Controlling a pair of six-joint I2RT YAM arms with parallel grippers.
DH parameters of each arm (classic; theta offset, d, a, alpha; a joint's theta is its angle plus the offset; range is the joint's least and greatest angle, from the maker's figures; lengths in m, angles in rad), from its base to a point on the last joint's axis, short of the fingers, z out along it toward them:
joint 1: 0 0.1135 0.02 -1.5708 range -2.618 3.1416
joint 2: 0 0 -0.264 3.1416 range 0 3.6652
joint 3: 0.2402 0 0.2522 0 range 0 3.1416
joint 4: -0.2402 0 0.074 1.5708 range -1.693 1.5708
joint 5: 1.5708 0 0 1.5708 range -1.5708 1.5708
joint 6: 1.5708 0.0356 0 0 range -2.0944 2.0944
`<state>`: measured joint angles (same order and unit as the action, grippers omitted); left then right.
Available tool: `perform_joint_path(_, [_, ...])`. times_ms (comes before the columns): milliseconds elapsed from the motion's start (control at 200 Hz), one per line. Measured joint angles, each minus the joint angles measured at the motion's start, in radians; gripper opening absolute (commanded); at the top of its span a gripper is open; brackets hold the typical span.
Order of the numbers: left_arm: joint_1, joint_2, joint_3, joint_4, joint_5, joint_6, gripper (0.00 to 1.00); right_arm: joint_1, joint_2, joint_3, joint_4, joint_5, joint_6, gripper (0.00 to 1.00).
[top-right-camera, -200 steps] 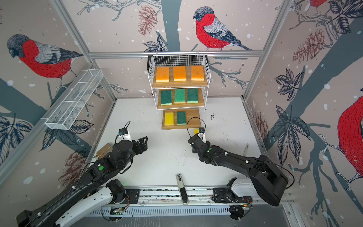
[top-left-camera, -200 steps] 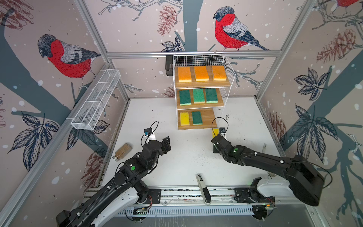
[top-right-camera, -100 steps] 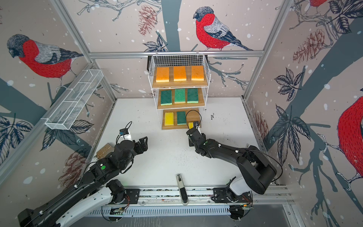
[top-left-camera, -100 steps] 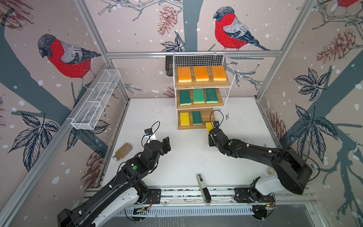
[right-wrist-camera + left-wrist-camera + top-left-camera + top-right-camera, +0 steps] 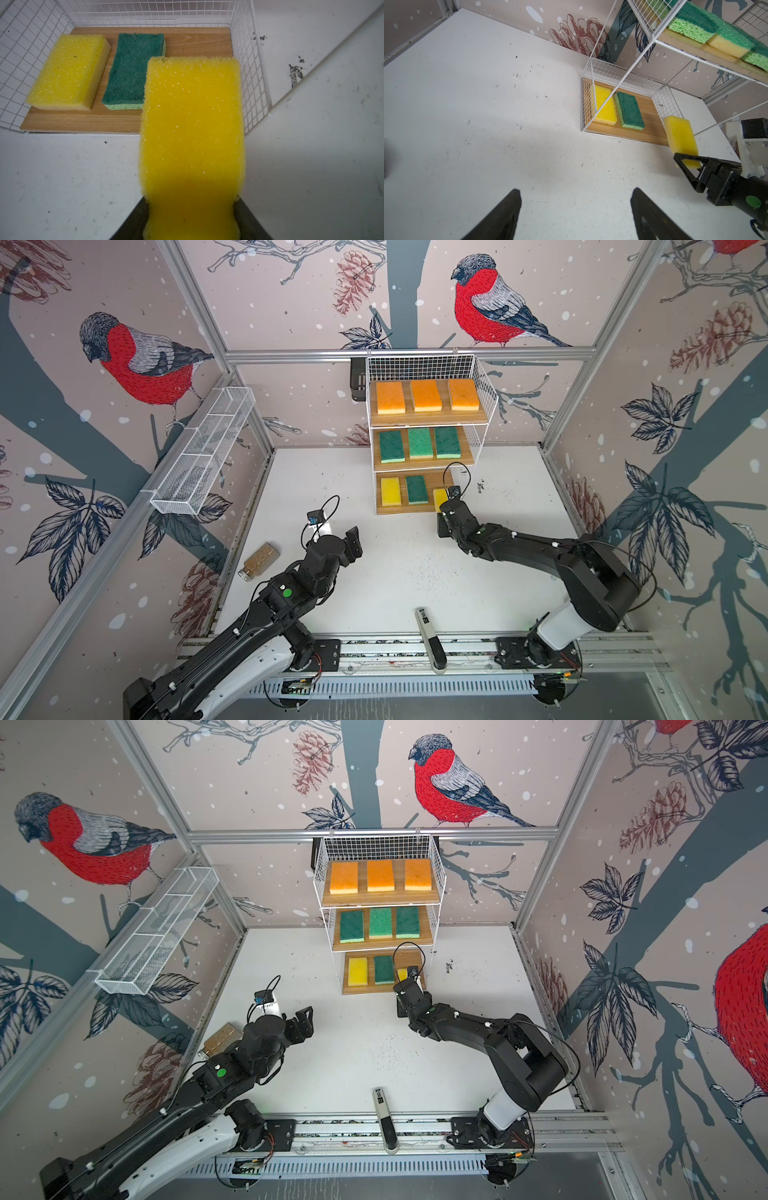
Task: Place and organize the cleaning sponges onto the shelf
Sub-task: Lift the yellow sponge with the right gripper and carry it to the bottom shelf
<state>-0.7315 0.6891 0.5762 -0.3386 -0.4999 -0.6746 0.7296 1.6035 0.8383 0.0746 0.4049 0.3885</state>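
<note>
The right end effector [image 5: 192,220] clamps one end of a yellow sponge [image 5: 191,128], whose free end reaches over the front right part of the lowest board [image 5: 83,122] of the shelf [image 5: 419,366], just beside a green-topped sponge [image 5: 133,68] that lies next to another yellow one [image 5: 68,70]. The left end effector [image 5: 575,209] hangs over the desk [image 5: 488,104] with its jaws wide, holding nothing, well apart from the shelf. Three orange sponges [image 5: 426,396] lie on the top board and three green-topped ones [image 5: 419,443] on the middle board.
</note>
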Motion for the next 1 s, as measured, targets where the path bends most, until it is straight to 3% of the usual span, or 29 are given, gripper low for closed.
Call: perform_joint_path(1001, [0.000, -0.002, -0.094, 0.183, 0.036, 0.047, 0.83, -0.056, 0.147, 0.094, 0.101, -0.016, 0.001, 0.54])
